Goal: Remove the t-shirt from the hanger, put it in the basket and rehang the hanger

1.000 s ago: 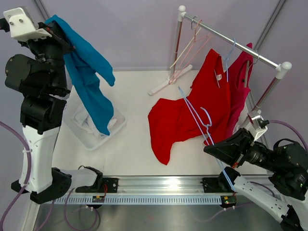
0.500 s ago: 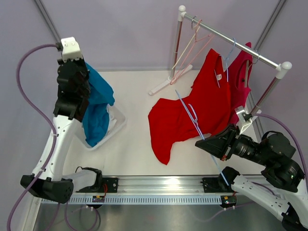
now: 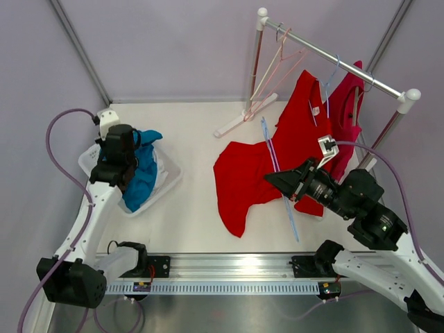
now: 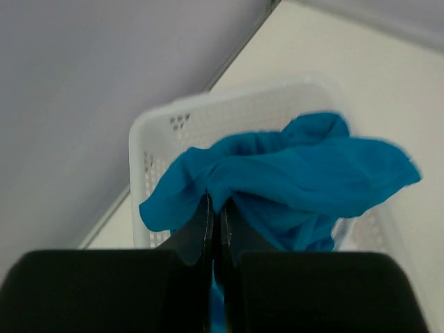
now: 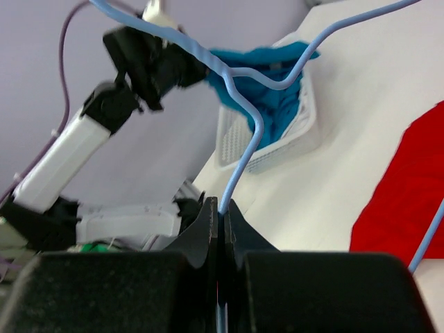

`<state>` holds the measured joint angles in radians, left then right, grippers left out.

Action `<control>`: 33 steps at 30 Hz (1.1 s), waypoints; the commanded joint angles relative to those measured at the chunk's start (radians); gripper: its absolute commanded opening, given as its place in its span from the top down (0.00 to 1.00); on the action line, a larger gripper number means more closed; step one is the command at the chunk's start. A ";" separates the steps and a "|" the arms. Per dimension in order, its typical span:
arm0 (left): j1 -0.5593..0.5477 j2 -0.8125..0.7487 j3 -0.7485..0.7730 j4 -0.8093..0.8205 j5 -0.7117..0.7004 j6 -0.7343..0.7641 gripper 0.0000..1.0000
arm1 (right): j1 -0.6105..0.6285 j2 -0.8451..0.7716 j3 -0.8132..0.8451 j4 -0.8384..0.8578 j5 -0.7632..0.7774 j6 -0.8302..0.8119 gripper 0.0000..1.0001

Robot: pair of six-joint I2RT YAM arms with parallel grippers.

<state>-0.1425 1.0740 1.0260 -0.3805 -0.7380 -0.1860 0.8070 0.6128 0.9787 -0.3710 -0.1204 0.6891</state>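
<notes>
T-shirt (image 3: 143,173), the blue one, sits bunched over the white basket (image 3: 89,161) at the left of the table, clear of its hanger. The left gripper (image 4: 216,218) has its jaws pinched shut on a fold of that cloth. The right gripper (image 5: 220,215) is clamped tight on the wire of the blue hanger (image 3: 276,161), holding it above the front red shirt (image 3: 246,173), which trails from the rack (image 3: 347,64) onto the cream table (image 3: 187,215). Pale lilac walls close in the space. I count two arms, one basket, one rack and two red shirts, the second (image 3: 349,111) hanging behind the first. Pale pink hangers (image 3: 274,69) hang on the rail, though I can't count them.
</notes>
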 commanded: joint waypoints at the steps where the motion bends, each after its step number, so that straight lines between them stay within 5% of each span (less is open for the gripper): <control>1: 0.012 -0.089 -0.113 -0.130 -0.029 -0.173 1.00 | 0.011 0.034 0.072 0.092 0.197 -0.045 1.00; 6: 0.012 -0.229 -0.141 -0.216 0.159 -0.260 0.99 | 0.008 0.142 0.196 0.076 0.433 -0.074 1.00; 7: 0.014 -0.242 -0.153 -0.218 0.205 -0.247 0.85 | 0.006 0.169 0.205 0.099 0.464 -0.060 1.00; 8: 0.015 -0.247 -0.159 -0.219 0.238 -0.231 0.31 | 0.004 0.180 0.203 0.122 0.470 -0.027 1.00; 9: 0.015 -0.243 -0.152 -0.245 0.258 -0.221 0.07 | 0.003 0.198 0.201 0.153 0.473 -0.007 1.00; 10: 0.015 -0.243 -0.146 -0.259 0.278 -0.214 0.01 | 0.001 0.209 0.201 0.165 0.490 0.013 1.00; 21: 0.015 -0.644 -0.119 -0.273 0.727 -0.231 0.01 | -0.225 0.441 0.250 0.336 0.394 0.135 1.00; 24: 0.011 -0.681 -0.148 -0.265 1.053 -0.212 0.01 | -0.288 0.516 0.290 0.348 0.328 0.165 1.00; 28: -0.066 -0.697 -0.185 -0.265 1.253 -0.172 0.01 | -0.368 0.587 0.351 0.348 0.340 0.167 1.00; 33: -0.182 -0.776 -0.277 -0.258 1.313 -0.156 0.01 | -0.436 0.666 0.394 0.403 0.306 0.170 1.00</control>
<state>-0.2825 0.3401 0.7925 -0.6579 0.4149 -0.3626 0.4042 1.2549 1.3045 -0.0696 0.2070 0.8436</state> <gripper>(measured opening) 0.987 0.034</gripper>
